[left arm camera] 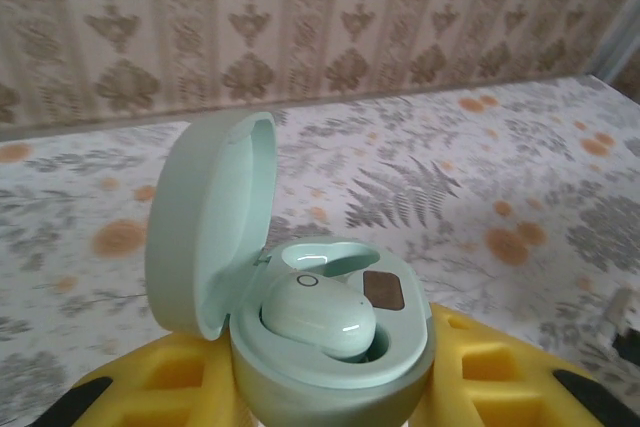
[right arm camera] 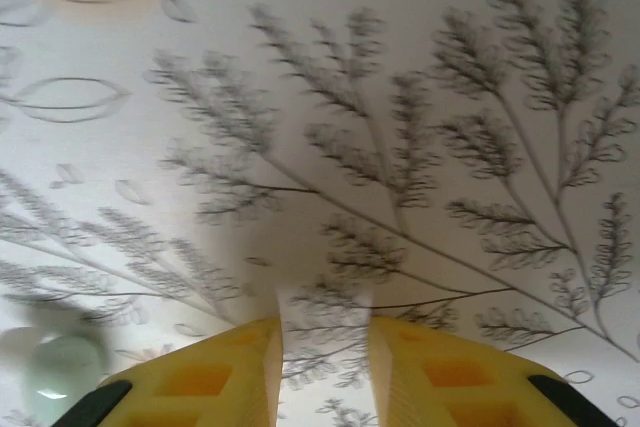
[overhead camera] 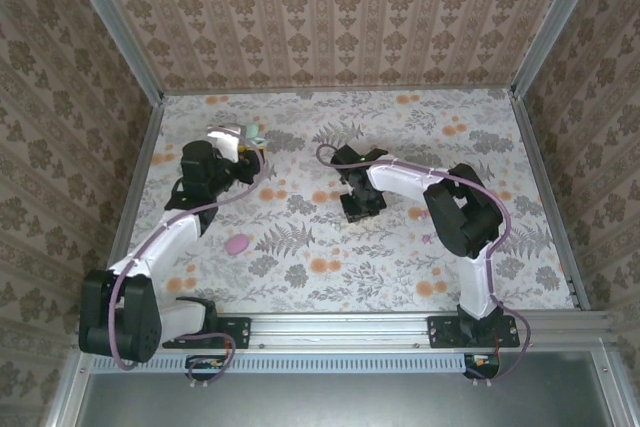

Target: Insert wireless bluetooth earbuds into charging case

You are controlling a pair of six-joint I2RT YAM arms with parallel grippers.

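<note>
My left gripper (left arm camera: 330,392) is shut on the base of a mint-green charging case (left arm camera: 330,347), held above the table with its lid (left arm camera: 205,222) swung open to the left. One mint earbud (left arm camera: 318,315) lies in the near slot, sticking up above the rim. The far slot (left arm camera: 330,259) is empty. From above, the case (overhead camera: 232,134) is at the left gripper (overhead camera: 245,144), back left. My right gripper (right arm camera: 325,367) hovers low over the tablecloth, jaws a little apart with nothing between them. A second mint earbud (right arm camera: 62,367) lies blurred on the cloth to its left.
A small pink oval object (overhead camera: 237,244) lies on the floral tablecloth (overhead camera: 400,267) in front of the left arm. The right gripper (overhead camera: 360,207) is near the table's middle. Patterned walls (overhead camera: 330,17) close in the back and both sides.
</note>
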